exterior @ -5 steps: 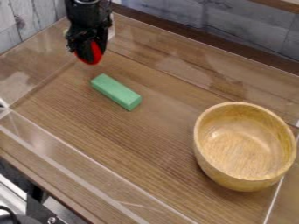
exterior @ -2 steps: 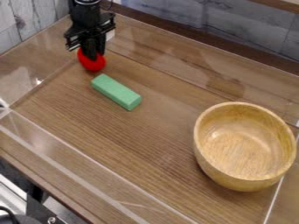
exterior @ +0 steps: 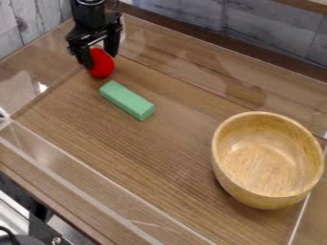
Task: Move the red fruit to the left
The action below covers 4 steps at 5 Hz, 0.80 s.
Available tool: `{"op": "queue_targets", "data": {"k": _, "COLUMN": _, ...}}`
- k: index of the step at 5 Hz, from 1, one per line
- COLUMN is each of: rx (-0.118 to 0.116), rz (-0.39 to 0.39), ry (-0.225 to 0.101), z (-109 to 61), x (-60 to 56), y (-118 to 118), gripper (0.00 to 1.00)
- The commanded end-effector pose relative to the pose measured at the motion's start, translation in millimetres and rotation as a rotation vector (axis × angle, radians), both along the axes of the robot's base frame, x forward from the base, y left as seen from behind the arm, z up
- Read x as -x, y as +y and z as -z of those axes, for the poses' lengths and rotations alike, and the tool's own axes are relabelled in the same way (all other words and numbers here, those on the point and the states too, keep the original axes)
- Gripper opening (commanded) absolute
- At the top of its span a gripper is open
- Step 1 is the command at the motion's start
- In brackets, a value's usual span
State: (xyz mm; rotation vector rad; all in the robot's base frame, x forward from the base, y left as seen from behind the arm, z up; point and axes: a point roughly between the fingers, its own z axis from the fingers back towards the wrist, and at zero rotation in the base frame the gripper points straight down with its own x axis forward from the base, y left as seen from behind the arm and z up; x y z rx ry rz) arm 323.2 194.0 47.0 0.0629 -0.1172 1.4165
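Fruit (exterior: pixel 101 65), red and rounded, rests on the wooden surface (exterior: pixel 166 158) in the upper left part of the camera view, near the far left corner. It lies directly below the fingers (exterior: pixel 95 46) in the picture. They are spread apart, one toward each side above it, and pinch nothing between their tips; whether either one brushes the top of the fruit is too small to tell. The dark arm (exterior: pixel 98 10) reaches down to them from the top edge of the view, most of it cropped out.

Just below and to the right of the fruit in the view lies the green block (exterior: pixel 126 100), flat and rectangular, set diagonally with its upper end toward the fruit. The two are apart. Well away from both, at the lower right, stands the wooden bowl (exterior: pixel 266 161), upright, round and pale yellow, its inside facing the camera. It is much larger than the fruit, and the block lies between the two.

Behind the surface, along the top right, runs a grey, shiny backdrop (exterior: pixel 243 24). At the upper left is a pale, ridged panel (exterior: pixel 29 21). Black cables (exterior: pixel 32 228) show at the lower left, beyond the surface's edge.
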Motion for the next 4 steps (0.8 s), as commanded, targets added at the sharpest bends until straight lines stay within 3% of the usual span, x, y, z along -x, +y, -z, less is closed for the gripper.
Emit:
{"op": "queue_targets", "data": {"k": 1, "rx": -0.031, "rz": -0.010, "ry": -0.046, "z": -17.5, "x": -7.4, "y": 5.2, "gripper": 0.00}}
{"op": "queue_targets", "data": {"k": 2, "rx": -0.011, "rz": -0.005, "ry": -0.043, "z": -27.1, "x": -12.0, "y": 1.8, "gripper": 0.00}}
{"op": "queue_targets", "data": {"k": 4, "rx": -0.008, "rz": -0.032, "ry": -0.031, "z": -30.0, "x": -14.5, "y": 1.4, "gripper": 0.00}}
